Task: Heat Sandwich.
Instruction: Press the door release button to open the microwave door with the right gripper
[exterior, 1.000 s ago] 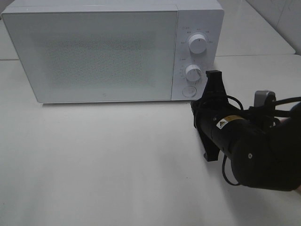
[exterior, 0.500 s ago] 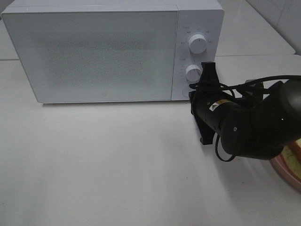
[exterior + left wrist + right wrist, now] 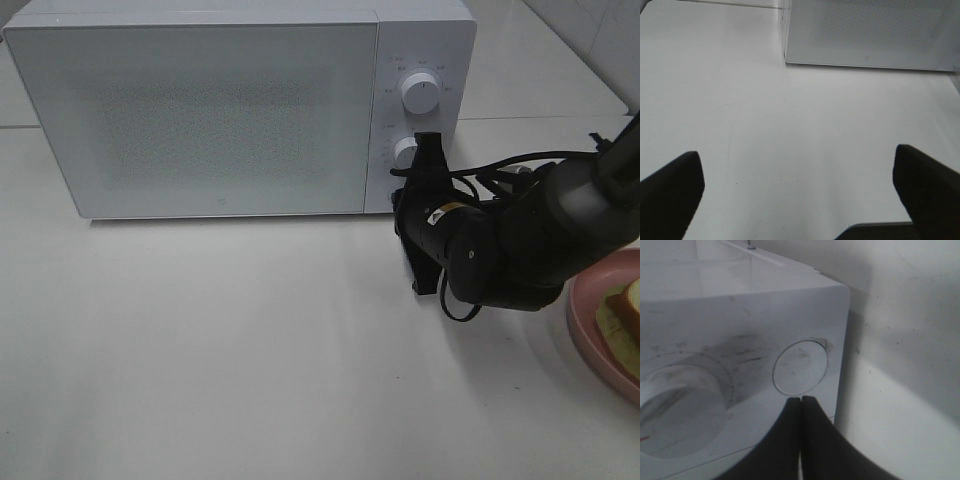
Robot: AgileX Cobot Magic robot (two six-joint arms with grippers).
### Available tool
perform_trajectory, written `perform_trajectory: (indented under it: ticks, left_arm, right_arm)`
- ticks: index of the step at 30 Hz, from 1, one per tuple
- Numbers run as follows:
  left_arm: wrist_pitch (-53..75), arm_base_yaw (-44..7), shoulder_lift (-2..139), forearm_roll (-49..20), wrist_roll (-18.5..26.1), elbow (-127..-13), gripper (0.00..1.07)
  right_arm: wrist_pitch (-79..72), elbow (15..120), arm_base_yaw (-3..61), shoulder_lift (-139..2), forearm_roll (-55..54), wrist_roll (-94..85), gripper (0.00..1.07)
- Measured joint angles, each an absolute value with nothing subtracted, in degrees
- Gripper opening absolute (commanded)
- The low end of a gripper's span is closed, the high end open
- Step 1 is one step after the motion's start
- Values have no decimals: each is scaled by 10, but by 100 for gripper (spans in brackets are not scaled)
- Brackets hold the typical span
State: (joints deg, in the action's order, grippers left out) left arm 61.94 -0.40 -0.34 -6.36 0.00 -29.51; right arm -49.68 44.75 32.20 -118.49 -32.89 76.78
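The white microwave (image 3: pixel 220 120) stands at the back of the table with its door closed. My right gripper (image 3: pixel 403 198) is shut and empty, and its tips sit at the low end of the control panel. In the right wrist view the joined fingertips (image 3: pixel 801 401) touch or nearly touch the edge of the round push button (image 3: pixel 800 367), beside the lower knob (image 3: pixel 675 405). The sandwich (image 3: pixel 622 318) lies on a pink plate (image 3: pixel 585 330) at the right edge, beside that arm. My left gripper (image 3: pixel 800 192) hangs open over bare table in front of the microwave (image 3: pixel 865 30).
Two knobs, upper (image 3: pixel 420 92) and lower (image 3: pixel 405 150), sit on the microwave's panel. Black cables loop over the right arm (image 3: pixel 520 245). The white table (image 3: pixel 200 340) stretches out in front of the door.
The right arm has swung left and in toward the control panel, bringing its shut tips up to the round button. The plate and sandwich have come into view beside it.
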Motion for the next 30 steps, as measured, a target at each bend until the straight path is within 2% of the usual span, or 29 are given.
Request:
perform_trajectory:
  ticks: [30]
  left_arm:
    - [619,-4,-3,-64,0,-295,97]
  right_arm:
    - [-491,501,297,-1231,-328,777,0]
